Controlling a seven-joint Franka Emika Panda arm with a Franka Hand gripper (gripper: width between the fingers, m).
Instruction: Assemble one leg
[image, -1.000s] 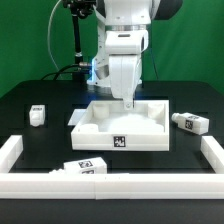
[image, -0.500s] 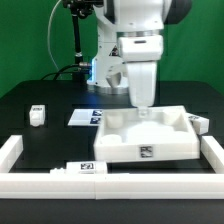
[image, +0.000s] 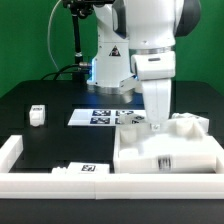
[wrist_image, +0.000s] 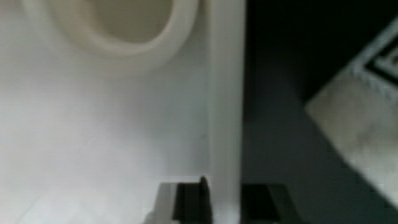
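Leg (image: 36, 115), small and white, lay alone on the black table (image: 50, 95) toward the exterior view's left, well apart from the arm. A second leg (image: 85, 167) lay on its side just beside the white front rail (image: 30, 181). The gripper (image: 155, 125) reached down into the big white tabletop (image: 140, 160) at the exterior view's right, its jaws pinched narrow on the tabletop's thin wall. Close up, both fingers (wrist_image: 187, 205) hugged that wall. The marker board (image: 100, 116) lay behind the tabletop.

Backdrop (image: 25, 40): green, plain. Table (image: 60, 140): black matte top, evenly lit; white rail (image: 10, 150) laid along edge.
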